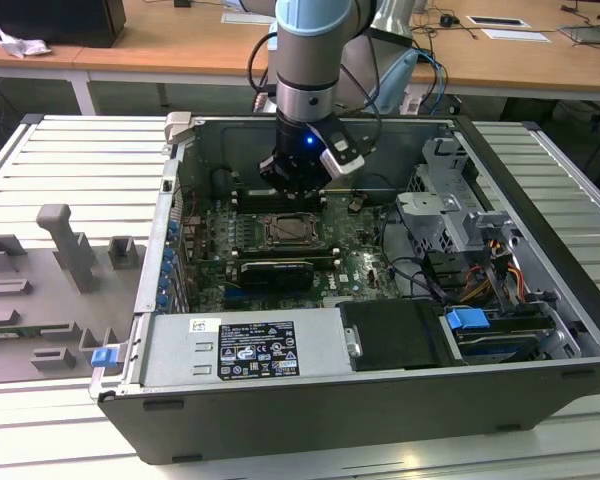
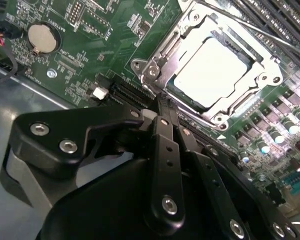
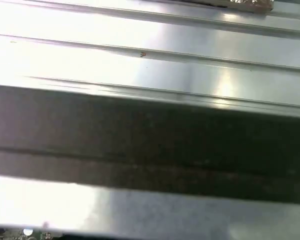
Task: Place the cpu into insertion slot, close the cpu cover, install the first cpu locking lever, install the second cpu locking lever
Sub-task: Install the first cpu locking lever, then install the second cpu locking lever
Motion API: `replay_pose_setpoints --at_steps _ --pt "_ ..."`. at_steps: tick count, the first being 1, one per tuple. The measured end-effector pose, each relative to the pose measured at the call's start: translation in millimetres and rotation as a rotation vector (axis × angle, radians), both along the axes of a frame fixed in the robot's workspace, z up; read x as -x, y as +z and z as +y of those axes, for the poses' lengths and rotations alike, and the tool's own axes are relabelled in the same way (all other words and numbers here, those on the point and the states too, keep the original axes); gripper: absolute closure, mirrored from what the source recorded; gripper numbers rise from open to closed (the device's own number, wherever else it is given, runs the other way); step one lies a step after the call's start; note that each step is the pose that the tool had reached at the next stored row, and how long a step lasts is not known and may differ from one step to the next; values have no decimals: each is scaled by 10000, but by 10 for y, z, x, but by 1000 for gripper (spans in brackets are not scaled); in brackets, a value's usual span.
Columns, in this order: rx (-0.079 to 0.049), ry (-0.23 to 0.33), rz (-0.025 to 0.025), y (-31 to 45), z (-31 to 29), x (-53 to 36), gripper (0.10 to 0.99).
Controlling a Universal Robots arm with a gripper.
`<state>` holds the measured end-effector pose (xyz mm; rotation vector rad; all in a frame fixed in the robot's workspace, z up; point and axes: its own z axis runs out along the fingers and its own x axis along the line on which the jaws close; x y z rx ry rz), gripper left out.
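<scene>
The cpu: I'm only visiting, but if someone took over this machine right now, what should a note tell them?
Hand: low inside the computer case, its tip by the edge of the socket; it grips nothing.
Cpu: seated in the socket on the motherboard.
Cpu cover: lying down flat around the cpu.
Done: cpu placed, cover apparently closed.
Left: both locking levers unconfirmed. One thin lever rod runs along the far side of the socket; whether it is latched cannot be told.
</scene>
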<state>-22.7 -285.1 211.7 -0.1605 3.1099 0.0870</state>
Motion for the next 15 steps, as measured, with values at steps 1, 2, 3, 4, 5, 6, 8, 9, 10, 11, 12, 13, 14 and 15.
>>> replay_pose_setpoints --at_steps 1,2,3,4,5,6,8,9,10,11,12,13,14,15 --pt "3 2 2 1 -6 0 980" --pt "3 0 1 1 -28 0 980" --pt "2 0 1 1 -41 0 980" --pt "2 1 1 1 -59 -1 980" --pt "2 0 1 1 -63 -1 980" --pt "2 0 1 1 -66 -1 980" --pt "2 0 1 1 -77 -1 980" --pt "1 0 0 0 -80 -1 980" --pt "2 0 1 1 -85 -2 980" --pt "2 0 1 1 -89 -2 980" --pt "2 0 1 0 -90 -3 980" --pt "2 0 1 1 -92 -4 980" --pt "2 0 1 1 -94 -6 980" --pt "3 0 2 0 -108 -8 980"
